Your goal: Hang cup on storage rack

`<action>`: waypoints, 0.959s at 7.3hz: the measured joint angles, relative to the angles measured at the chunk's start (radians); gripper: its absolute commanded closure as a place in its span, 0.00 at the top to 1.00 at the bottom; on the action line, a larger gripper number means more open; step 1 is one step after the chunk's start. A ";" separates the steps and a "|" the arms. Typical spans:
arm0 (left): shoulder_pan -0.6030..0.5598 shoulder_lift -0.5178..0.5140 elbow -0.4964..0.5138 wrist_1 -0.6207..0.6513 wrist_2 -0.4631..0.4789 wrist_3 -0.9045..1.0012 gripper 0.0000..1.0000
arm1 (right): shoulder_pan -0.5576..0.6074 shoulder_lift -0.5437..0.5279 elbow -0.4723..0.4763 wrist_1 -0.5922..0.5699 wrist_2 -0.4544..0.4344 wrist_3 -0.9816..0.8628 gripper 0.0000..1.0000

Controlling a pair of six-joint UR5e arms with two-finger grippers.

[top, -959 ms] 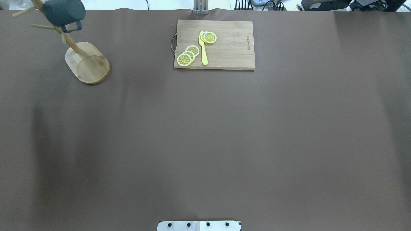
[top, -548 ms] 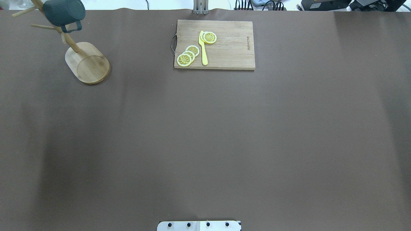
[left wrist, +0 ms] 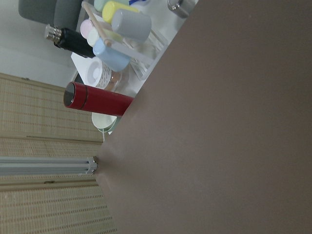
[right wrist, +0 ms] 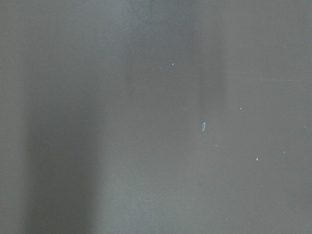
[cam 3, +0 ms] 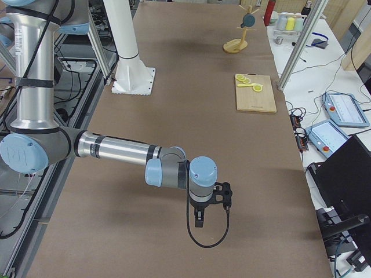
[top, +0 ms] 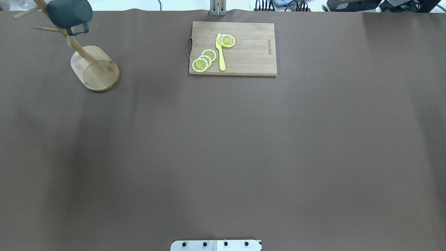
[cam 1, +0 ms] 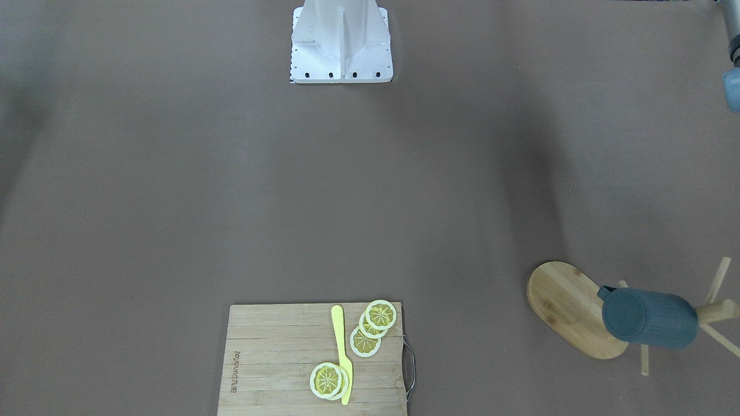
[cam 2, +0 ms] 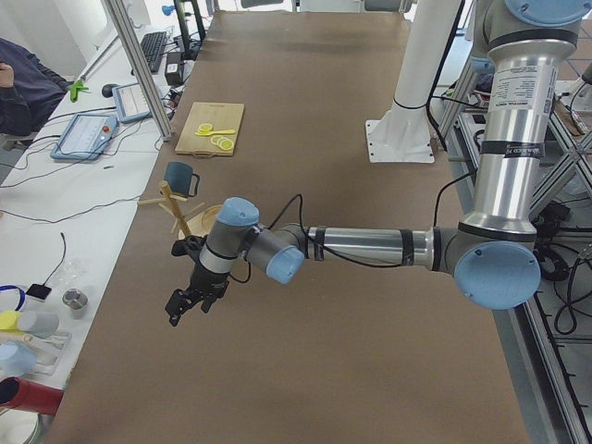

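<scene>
The dark blue-grey cup (top: pixel 69 13) hangs with its mouth over a peg of the bamboo storage rack (top: pixel 95 68) at the table's far left corner. Both also show in the front view, cup (cam 1: pixel 647 318) and rack (cam 1: pixel 569 306). The left gripper (cam 2: pixel 180 305) shows only in the exterior left view, well above the table, apart from the rack (cam 2: pixel 176 208) and on its near side. The right gripper (cam 3: pixel 198 220) shows only in the exterior right view, far from the cup (cam 3: pixel 248 20). The left gripper is open; I cannot tell whether the right one is open or shut.
A wooden cutting board (top: pixel 251 52) with lemon slices (top: pixel 204 60) and a yellow knife (top: pixel 220 52) lies at the far middle. The robot base (cam 1: pixel 341 40) stands at the near edge. A red flask (left wrist: pixel 97 100) and several cups stand beyond the table's left end.
The soft shadow on the table's left side has shifted in the overhead view. The cup and the rack have not moved.
</scene>
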 measured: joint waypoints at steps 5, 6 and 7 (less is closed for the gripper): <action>-0.097 -0.024 -0.002 0.404 -0.416 -0.006 1.00 | 0.000 0.001 -0.002 0.000 0.000 0.000 1.00; -0.106 -0.002 -0.008 0.412 -0.476 -0.044 1.00 | 0.000 0.000 -0.002 0.000 0.000 0.000 1.00; -0.110 0.022 -0.031 0.413 -0.501 -0.141 1.00 | 0.000 0.000 -0.003 0.000 -0.001 -0.001 1.00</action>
